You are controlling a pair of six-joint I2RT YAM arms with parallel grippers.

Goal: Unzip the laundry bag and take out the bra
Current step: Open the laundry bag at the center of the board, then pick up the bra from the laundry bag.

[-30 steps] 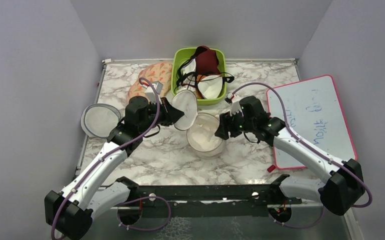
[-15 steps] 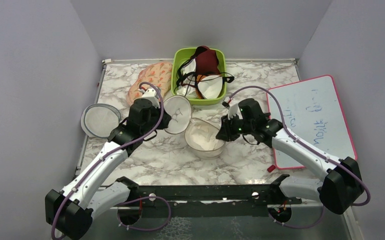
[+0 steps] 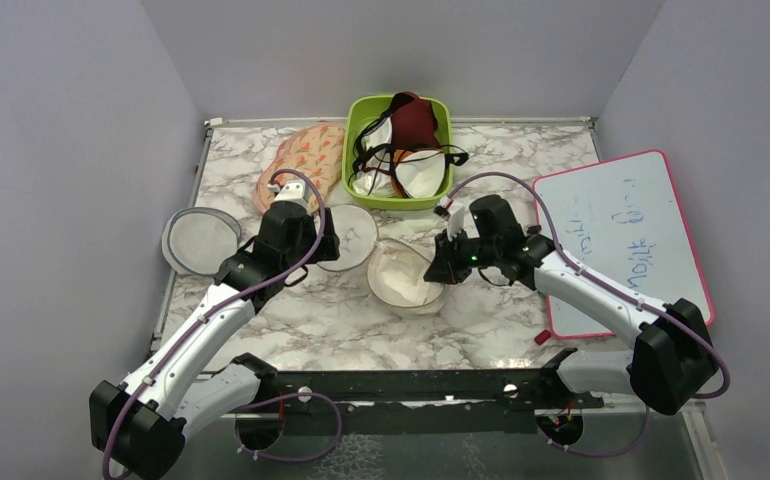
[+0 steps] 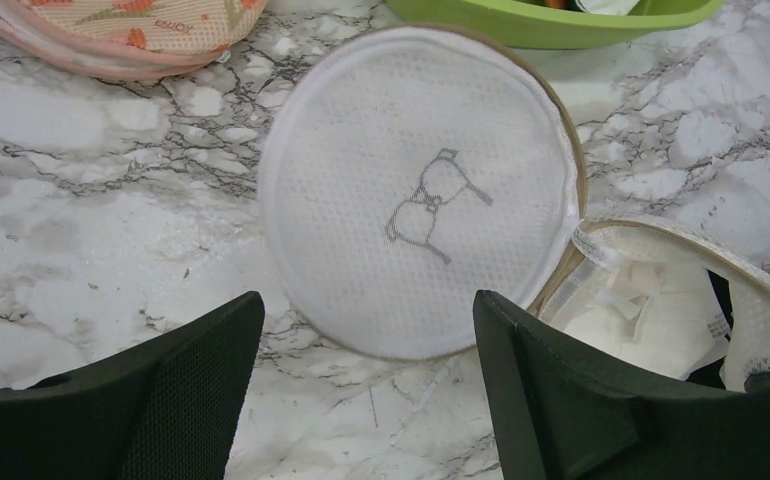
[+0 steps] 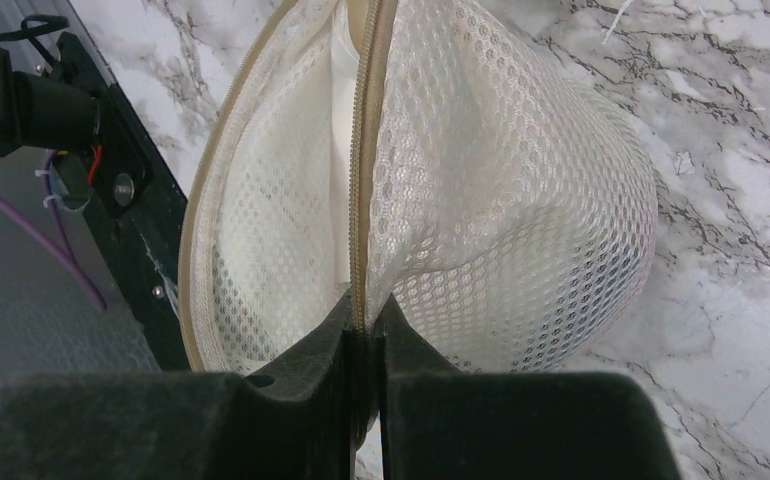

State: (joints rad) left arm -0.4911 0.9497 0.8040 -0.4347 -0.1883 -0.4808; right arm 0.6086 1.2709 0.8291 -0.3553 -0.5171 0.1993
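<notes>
the laundry bag point(image 3: 402, 277) sits unzipped at the middle of a marble table point(image 3: 481, 320), its dome half turned up like a bowl and its flat round face point(image 4: 416, 190), marked with a small black line drawing, folded out and lying flat on the marble to the left, joined to the bowl at one edge. the right gripper point(image 5: 366, 322) is clamped tight on the bowl's zip rim, its jaws pressed together over the beige tape where the mesh wall meets the opening. the left gripper point(image 4: 361, 310) hovers well above the flat face with its jaws spread wide, holding nothing. only white material shows inside the bowl. behind the bag, a green tub point(image 3: 361, 115) holds a dark maroon garment point(image 3: 413, 118), white cloths and a tangle of black straps; whether the bra is among them cannot be told. pink floral pads point(image 3: 306, 155) lie beside the tub, a grey-rimmed mesh disc point(image 3: 199, 240) lies far left, and a whiteboard point(image 3: 621, 240) lies at right.
</notes>
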